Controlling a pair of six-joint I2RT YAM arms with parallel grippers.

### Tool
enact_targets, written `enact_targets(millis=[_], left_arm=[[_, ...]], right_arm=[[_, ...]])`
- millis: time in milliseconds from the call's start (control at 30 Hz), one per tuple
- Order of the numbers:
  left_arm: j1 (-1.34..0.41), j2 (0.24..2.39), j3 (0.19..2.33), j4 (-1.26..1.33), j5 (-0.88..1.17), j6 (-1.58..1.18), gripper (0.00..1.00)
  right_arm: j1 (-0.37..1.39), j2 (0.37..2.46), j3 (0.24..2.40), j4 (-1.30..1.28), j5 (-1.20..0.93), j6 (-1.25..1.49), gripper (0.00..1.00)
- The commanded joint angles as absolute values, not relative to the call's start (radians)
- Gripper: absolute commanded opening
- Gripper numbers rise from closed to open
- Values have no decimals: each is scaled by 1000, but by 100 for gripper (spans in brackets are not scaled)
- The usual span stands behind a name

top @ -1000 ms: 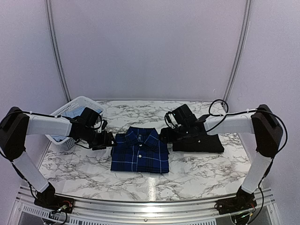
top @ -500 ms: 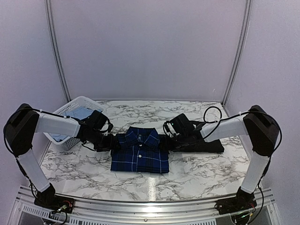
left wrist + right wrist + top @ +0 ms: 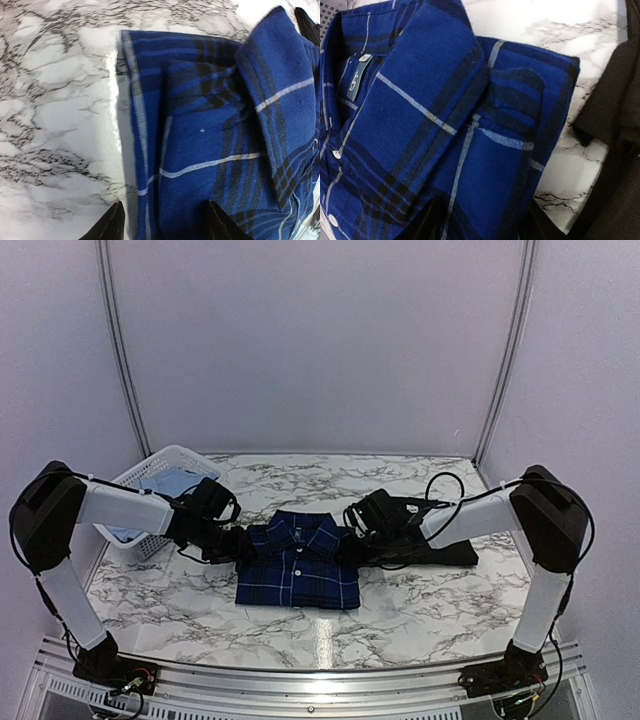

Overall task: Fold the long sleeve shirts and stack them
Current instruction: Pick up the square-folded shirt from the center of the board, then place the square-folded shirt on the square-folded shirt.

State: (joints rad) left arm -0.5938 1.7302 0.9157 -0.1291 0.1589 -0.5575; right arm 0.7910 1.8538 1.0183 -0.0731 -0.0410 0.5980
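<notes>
The folded royal-blue plaid shirt [image 3: 298, 562] lies in the middle of the table, collar to the back. The folded black shirt [image 3: 445, 545] lies just right of it. The pale blue shirt [image 3: 165, 483] sits in the basket at the left. My left gripper [image 3: 243, 543] is open at the plaid shirt's left shoulder edge; in the left wrist view [image 3: 165, 227] its jaws straddle that edge of the plaid shirt [image 3: 215, 125]. My right gripper [image 3: 352, 543] is open at the right shoulder edge; in the right wrist view [image 3: 482, 222] its jaws straddle the plaid shirt [image 3: 420, 115], with the black shirt [image 3: 620, 125] beside it.
A white lattice basket [image 3: 140, 472] stands at the back left on the marble table [image 3: 420, 610]. Purple walls close in the back and sides. A metal rail runs along the near edge.
Both grippers have moved inward and down to the plaid shirt's left and right shoulder edges. The shirts have not moved.
</notes>
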Motion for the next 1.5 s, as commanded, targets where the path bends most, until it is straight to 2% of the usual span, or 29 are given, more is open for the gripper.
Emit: enact_targets(millis=[0,100,300,367,600,833,1100,1467], left_arm=[[-617,1777,878,-112,194,-602,53],[-629,1781,868,-74,222,-639,42],[-648,1751,876,-38,247,-698,5],[-649,1718,883,-38,243,-708,0],[-657,1610,953,-71,242,-704,0],[-706,1637,1101,-94,228,-717,0],[-792,1820,1403,-105,183,-735,0],[-890,2255,1932,-97,174,-758,0]], right_arm=[[811,1896,1070,-87,-42,635,42],[826,1911,1123,-121,-31,631,30],[850,1935,1218,-196,-5,626,3],[853,1929,1245,-228,31,620,0],[852,1877,1341,-357,118,576,0],[812,1807,1354,-425,175,521,0],[681,1643,1242,-431,215,448,0],[409,1480,1070,-414,243,360,0]])
